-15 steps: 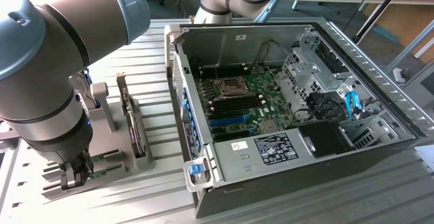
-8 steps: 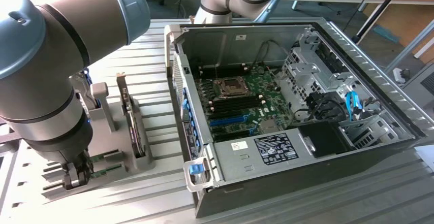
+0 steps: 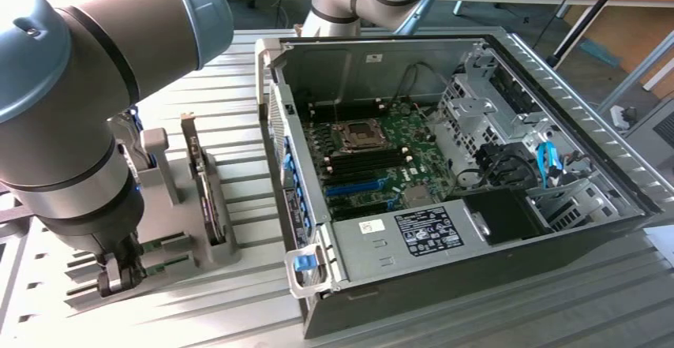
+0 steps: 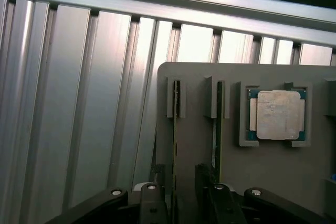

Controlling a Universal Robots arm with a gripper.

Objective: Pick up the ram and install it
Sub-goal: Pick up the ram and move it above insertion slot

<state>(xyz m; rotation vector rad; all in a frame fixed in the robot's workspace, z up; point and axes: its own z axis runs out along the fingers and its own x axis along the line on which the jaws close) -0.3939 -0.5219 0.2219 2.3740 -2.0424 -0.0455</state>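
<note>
Two rams stand on edge in slots of a grey holder (image 4: 199, 171): one ram (image 4: 176, 129) and a second (image 4: 216, 135) beside it. My gripper (image 4: 181, 205) is low over the holder's near end. It is open, its black fingers (image 4: 156, 208) on either side of the first ram with a gap to spare, and nothing is held. In the exterior view the gripper (image 3: 116, 273) hangs under the arm at the holder (image 3: 174, 241), on the exterior view's left. The open computer case (image 3: 443, 301) lies to its right, with the motherboard's dark memory slots (image 3: 368, 159) exposed.
A processor chip (image 4: 275, 115) rests in a recess of the holder beside the rams. A dark expansion card (image 3: 200, 178) stands upright in the holder, close to the arm. The ribbed aluminium table (image 3: 242, 301) carries everything. Cables and drive bays (image 3: 516, 159) fill the case's right side.
</note>
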